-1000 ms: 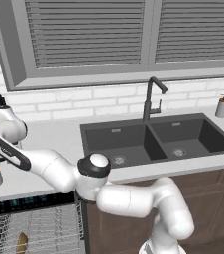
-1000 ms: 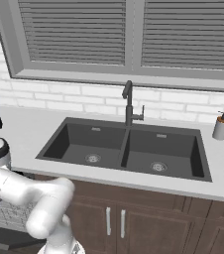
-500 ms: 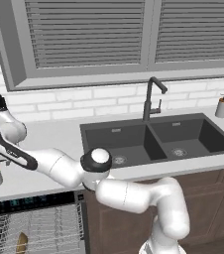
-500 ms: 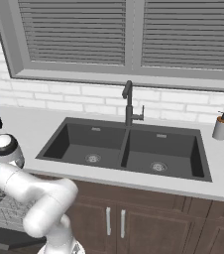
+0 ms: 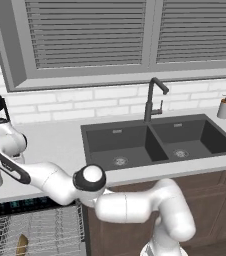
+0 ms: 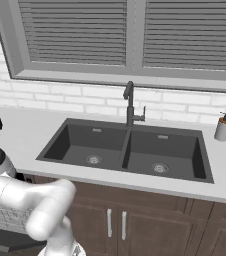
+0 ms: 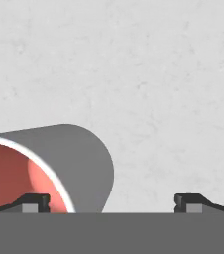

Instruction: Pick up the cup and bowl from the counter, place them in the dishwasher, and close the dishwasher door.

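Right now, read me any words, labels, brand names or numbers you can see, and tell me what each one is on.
No text can be read in these pictures.
Dishwasher control strip: small lit marks, too small and blurred to read.
Soap dispenser: no label visible.
Cup: plain outside, red inside, no print.
Counter and sink: no markings.

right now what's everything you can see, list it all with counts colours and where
cup: 1, white with red inside, on the counter at far left
counter: 1, light grey-white, under the window
sink: 1 double basin, dark grey, set in the counter
faucet: 1, dark, behind the sink
soap dispenser: 1, white, right of the sink
dishwasher: 1, open, silver wire rack, below the counter at left
cabinets: brown wood, under the sink
gripper: 1, open, over the counter, one fingertip at the cup's mouth
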